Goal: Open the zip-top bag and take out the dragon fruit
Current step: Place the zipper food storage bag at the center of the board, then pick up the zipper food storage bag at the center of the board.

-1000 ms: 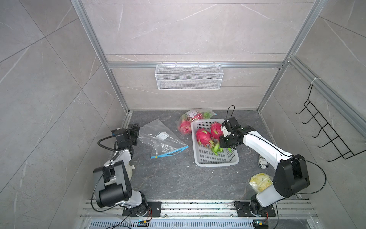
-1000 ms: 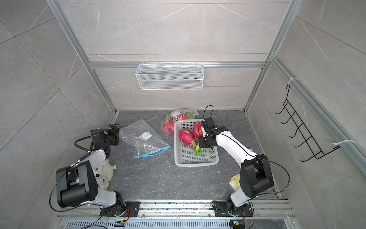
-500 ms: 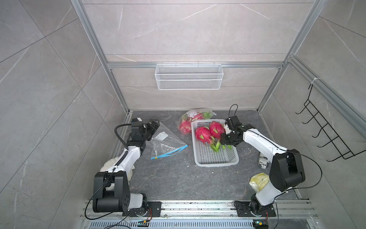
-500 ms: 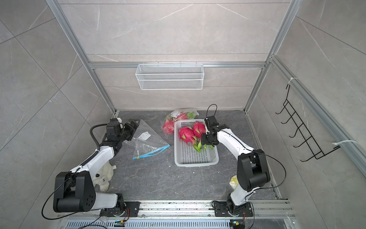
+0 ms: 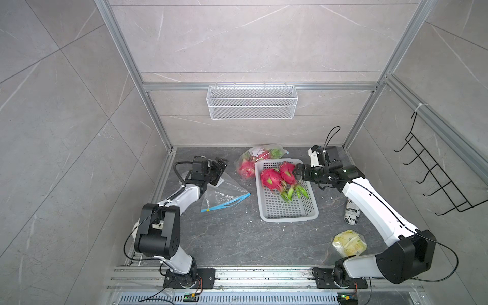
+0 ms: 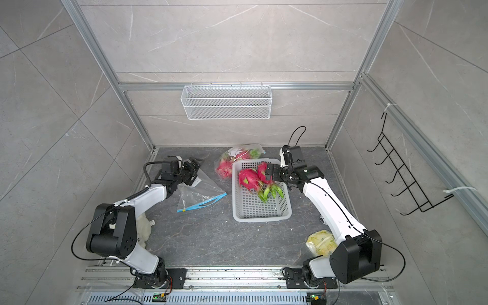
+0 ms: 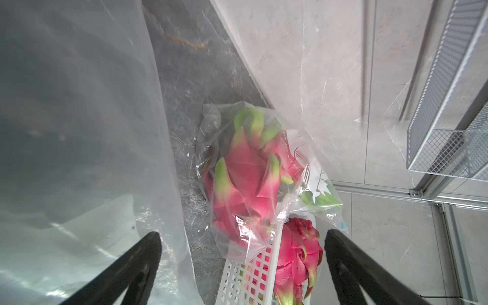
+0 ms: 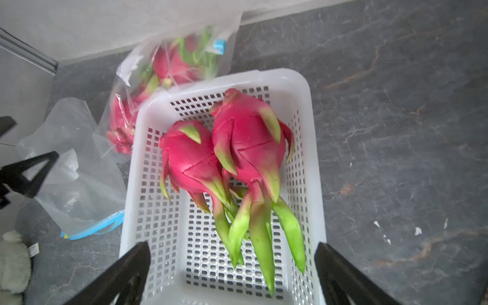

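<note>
Jaws gape on both grippers: right gripper [image 5: 298, 172] hovers beside two magenta-pink, green-scaled dragon fruits [image 5: 270, 179] in the white perforated plastic basket [image 5: 287, 217], seemingly their drop-off; left gripper [image 5: 221, 167] faces the clear zip-top plastic bag [image 5: 260, 154] holding more.

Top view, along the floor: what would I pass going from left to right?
empty bag → basket → can
</note>
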Controlling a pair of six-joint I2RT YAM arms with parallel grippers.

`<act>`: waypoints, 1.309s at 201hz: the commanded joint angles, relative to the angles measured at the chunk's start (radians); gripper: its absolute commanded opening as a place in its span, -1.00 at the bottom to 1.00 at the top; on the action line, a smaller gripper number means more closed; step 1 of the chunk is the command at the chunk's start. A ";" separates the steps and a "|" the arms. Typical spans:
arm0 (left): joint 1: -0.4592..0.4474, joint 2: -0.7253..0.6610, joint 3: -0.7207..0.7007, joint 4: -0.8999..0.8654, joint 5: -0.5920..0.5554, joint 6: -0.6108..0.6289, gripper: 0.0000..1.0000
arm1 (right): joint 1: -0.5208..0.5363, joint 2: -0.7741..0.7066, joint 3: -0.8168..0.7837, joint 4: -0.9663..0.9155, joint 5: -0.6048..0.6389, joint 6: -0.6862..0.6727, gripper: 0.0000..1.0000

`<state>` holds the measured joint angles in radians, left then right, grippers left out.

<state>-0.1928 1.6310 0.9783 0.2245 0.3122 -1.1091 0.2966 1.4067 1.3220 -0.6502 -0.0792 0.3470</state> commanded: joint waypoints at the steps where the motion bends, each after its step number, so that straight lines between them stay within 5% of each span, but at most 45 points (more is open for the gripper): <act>1: -0.048 0.040 0.033 0.093 0.039 -0.111 0.99 | -0.002 -0.010 -0.005 0.062 -0.046 0.010 0.99; 32: -0.129 0.063 0.107 0.086 0.009 -0.086 0.99 | -0.003 0.012 0.020 0.082 0.065 -0.040 0.99; 66: -0.178 0.095 0.308 -0.090 -0.012 0.113 0.99 | -0.012 0.155 0.144 0.122 0.076 -0.030 0.99; 100: -0.194 0.056 0.330 -0.181 -0.071 0.285 0.99 | -0.014 0.326 0.266 0.197 0.067 0.066 0.90; 163: -0.201 -0.108 0.266 -0.330 -0.193 0.649 0.99 | -0.082 0.644 0.543 0.196 -0.136 0.278 0.47; 263: -0.200 -0.259 0.138 -0.329 -0.285 0.714 0.99 | -0.127 0.961 0.868 0.111 -0.516 0.419 0.09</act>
<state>-0.3904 1.4158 1.1252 -0.1070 0.0570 -0.4389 0.1581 2.3180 2.1460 -0.4934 -0.4698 0.7197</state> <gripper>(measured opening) 0.996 0.558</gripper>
